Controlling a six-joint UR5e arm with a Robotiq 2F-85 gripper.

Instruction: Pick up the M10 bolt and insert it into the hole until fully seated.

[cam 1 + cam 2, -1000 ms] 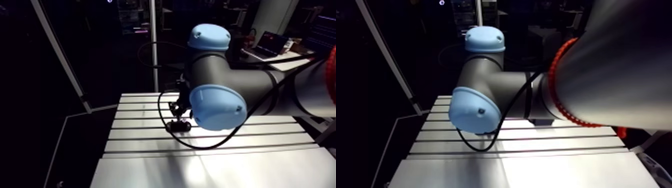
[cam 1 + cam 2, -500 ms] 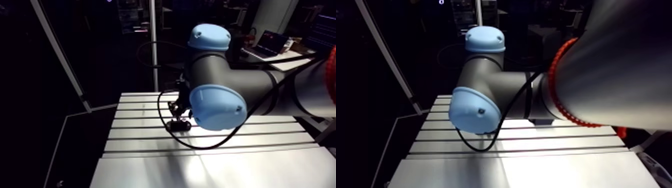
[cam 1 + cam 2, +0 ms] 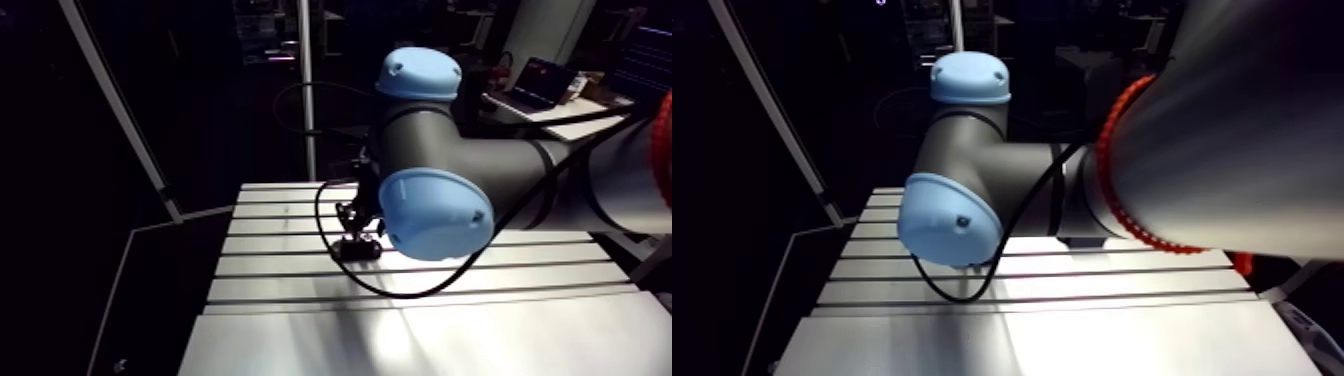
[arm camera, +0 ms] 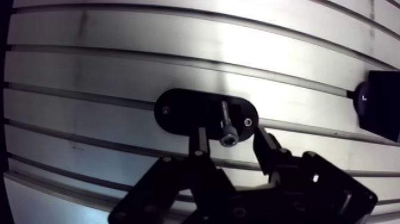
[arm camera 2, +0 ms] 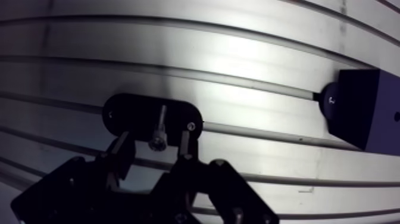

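steel socket-head bolt (image 4: pixel 228 126) upright in black oval plate (image 4: pixel 178 110) — gripper (image 4: pixel 230 137) spread wide, flanking it

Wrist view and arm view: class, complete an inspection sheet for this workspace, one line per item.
Surface: slotted aluminium table, brightly lit.
Job's things: bolt stands head-up in a black oval plate, shank showing.
Clutter: dark block beside the plate, apart from it.
Grippers: gripper open, one finger either side of the bolt head, not touching.
Cables: black cable looping along the arm.
Surroundings: dark room, laptop on a desk beyond the table.
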